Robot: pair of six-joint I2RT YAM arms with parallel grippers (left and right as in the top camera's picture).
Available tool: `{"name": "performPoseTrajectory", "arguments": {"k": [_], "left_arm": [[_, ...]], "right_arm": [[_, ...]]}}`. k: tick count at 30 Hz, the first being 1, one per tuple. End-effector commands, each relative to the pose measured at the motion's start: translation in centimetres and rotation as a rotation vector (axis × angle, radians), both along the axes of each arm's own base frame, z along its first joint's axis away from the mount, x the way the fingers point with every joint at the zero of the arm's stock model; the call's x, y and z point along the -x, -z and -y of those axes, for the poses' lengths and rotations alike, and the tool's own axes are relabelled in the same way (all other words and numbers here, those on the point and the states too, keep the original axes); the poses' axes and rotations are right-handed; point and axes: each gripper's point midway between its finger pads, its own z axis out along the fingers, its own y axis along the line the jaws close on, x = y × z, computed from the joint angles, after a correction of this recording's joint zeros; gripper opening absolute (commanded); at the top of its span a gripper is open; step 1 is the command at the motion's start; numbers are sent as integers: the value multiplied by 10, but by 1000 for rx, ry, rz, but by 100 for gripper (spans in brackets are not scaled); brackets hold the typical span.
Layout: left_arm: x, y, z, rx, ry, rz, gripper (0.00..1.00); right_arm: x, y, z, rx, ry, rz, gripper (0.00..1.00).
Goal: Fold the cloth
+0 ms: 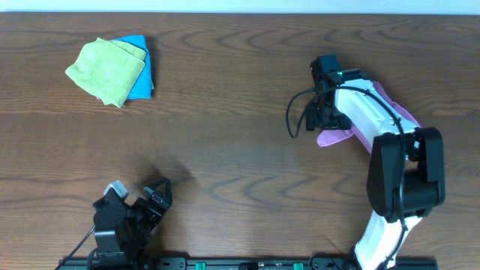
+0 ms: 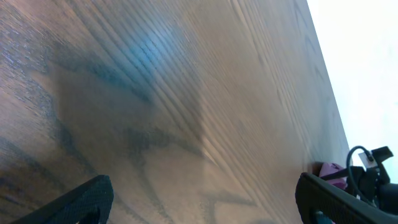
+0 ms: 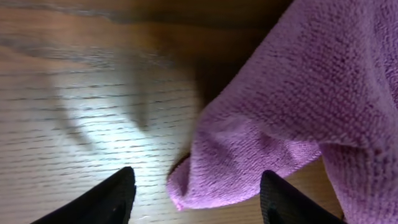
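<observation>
a robotics lab is suggested: left arm (image 1: 120, 221) and right arm (image 1: 394, 172) are mounted at the edge of a wood-grain tabletop (image 1: 225, 135).

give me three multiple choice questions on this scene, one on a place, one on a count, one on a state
1. Where is the purple cloth?
A. far-left corner
B. under the right arm
C. dead centre

2. How many cloths are there?
A. two
B. three
C. four

3. How is the right gripper?
A. open
B. shut on the purple cloth
C. shut on nothing

Answers:
1 B: the overhead view shows it peeking out beneath that arm.
2 B: the purple cloth, a green cloth and a blue cloth.
3 A: the right wrist view shows its fingers apart, with the cloth's corner not pinched.
</observation>
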Motion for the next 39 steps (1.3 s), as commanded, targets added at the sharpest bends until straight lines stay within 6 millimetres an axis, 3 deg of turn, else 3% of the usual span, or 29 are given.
{"name": "performPoseTrajectory", "arguments": {"k": [1,9,13,20,29,30,32,35,39], "left_arm": [[2,6,3,9,17,-12,95],[2,6,3,9,17,-12,95],[2,6,3,7,16,-12,95],[1,6,3,-26,39,-2,95],[1,6,3,-28,41,-1,95],[1,6,3,-31,43,0,95],[1,6,3,-40,50,3,95],[1,6,3,-40,50,3,95],[1,6,3,-40,51,3,95]], "right_arm": [[7,16,4,26,15,-45,56],[8,17,-10,4,-15,-45,4],[8,18,-34,-47,-64,-40,1],[13,16,-119,-183,-234,3,1],[47,-4,-233,-341,-522,30,1],[51,-8,-242,-342,-557,33,5],[56,-15,-254,-334,-599,42,27],[47,-33,-261,-289,-620,103,48],[20,-67,-266,-257,-643,224,56]]}}
